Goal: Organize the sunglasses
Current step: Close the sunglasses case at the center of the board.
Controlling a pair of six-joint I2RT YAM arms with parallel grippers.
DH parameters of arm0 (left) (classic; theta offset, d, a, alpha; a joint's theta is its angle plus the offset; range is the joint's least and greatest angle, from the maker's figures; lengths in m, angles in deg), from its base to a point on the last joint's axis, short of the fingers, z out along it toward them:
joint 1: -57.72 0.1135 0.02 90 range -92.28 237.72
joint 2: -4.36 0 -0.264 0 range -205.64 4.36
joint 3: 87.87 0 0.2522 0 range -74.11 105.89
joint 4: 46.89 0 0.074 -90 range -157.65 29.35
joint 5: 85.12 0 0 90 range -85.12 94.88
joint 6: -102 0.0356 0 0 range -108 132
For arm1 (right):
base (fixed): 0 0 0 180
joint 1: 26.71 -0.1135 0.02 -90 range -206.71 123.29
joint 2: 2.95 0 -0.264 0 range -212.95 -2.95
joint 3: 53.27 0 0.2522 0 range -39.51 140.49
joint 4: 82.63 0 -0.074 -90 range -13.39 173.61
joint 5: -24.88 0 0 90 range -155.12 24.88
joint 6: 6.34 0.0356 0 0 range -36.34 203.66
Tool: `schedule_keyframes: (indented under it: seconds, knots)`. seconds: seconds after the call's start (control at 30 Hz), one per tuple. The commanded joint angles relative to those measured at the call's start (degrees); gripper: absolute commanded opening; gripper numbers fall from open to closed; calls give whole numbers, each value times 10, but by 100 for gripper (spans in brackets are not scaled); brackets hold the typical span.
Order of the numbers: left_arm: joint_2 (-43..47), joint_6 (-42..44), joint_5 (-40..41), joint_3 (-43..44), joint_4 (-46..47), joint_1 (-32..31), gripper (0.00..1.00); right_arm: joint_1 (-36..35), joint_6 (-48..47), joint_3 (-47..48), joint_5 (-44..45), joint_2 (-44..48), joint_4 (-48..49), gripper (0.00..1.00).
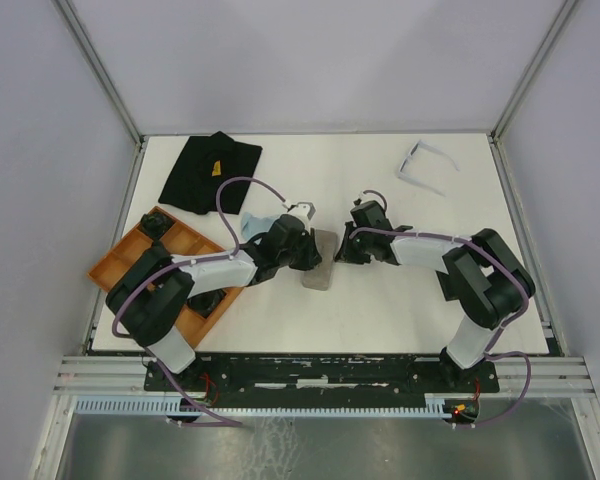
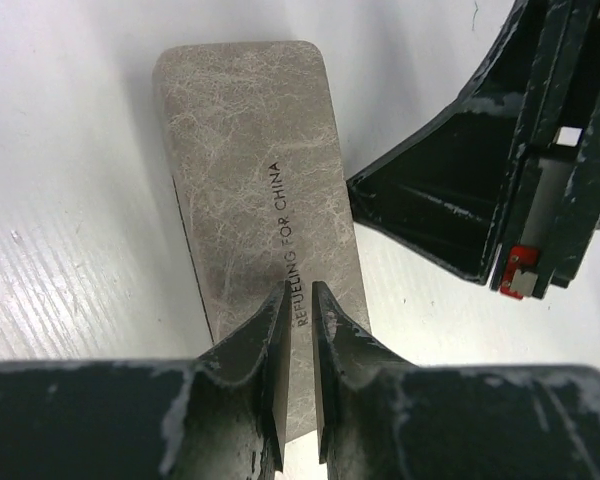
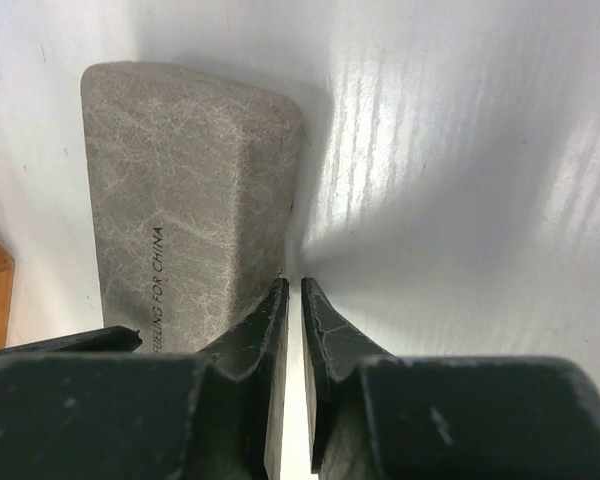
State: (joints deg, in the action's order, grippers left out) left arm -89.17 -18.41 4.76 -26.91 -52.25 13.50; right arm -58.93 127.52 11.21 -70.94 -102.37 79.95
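Observation:
The pale-framed sunglasses (image 1: 425, 165) lie unfolded at the far right of the table, away from both arms. The black-framed pair is out of view. A closed grey case (image 1: 318, 262) printed "REFUELING FOR CHINA" lies at the table's middle. It also shows in the left wrist view (image 2: 250, 150) and the right wrist view (image 3: 180, 180). My left gripper (image 1: 302, 250) (image 2: 299, 288) is shut and empty, with its tips over the case's lid. My right gripper (image 1: 345, 246) (image 3: 291, 283) is shut and empty, with its tips at the case's right edge, by the table.
An orange compartment tray (image 1: 140, 262) sits at the left under the left arm. A black cloth pouch (image 1: 210, 170) lies at the back left. A light blue cloth (image 1: 252, 226) lies behind the left gripper. The right arm's finger (image 2: 430, 190) is close beside the case.

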Motion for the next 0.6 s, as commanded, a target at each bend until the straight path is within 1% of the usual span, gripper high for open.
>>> schedule_keyframes:
  seconds: [0.0, 0.07, 0.13, 0.23, 0.27, 0.4, 0.5, 0.57]
  knots:
    - [19, 12, 10, 19, -6, -2, 21, 9, -11, -15, 61, 29, -3, 20]
    - [45, 11, 27, 16, -11, -2, 21, 11, -18, -23, 97, 53, -17, 27]
    - [78, 14, 57, 14, -23, -1, 22, 11, -26, -30, 128, 81, -30, 37]
    - [131, 15, 118, 10, -49, -2, 24, 11, -42, -33, 142, 117, -39, 45]
    - [149, 15, 139, 9, -59, -2, 26, 11, -42, -35, 142, 126, -40, 55]
    - [223, 15, 217, 4, -108, 0, 42, 8, -8, -48, 118, 157, -7, 76]
    - [269, 21, 252, 0, -143, -1, 50, -20, 29, -45, 147, 170, -6, 92]
    - [295, 24, 263, -2, -167, 0, 54, -50, 50, -40, 190, 177, -5, 94]
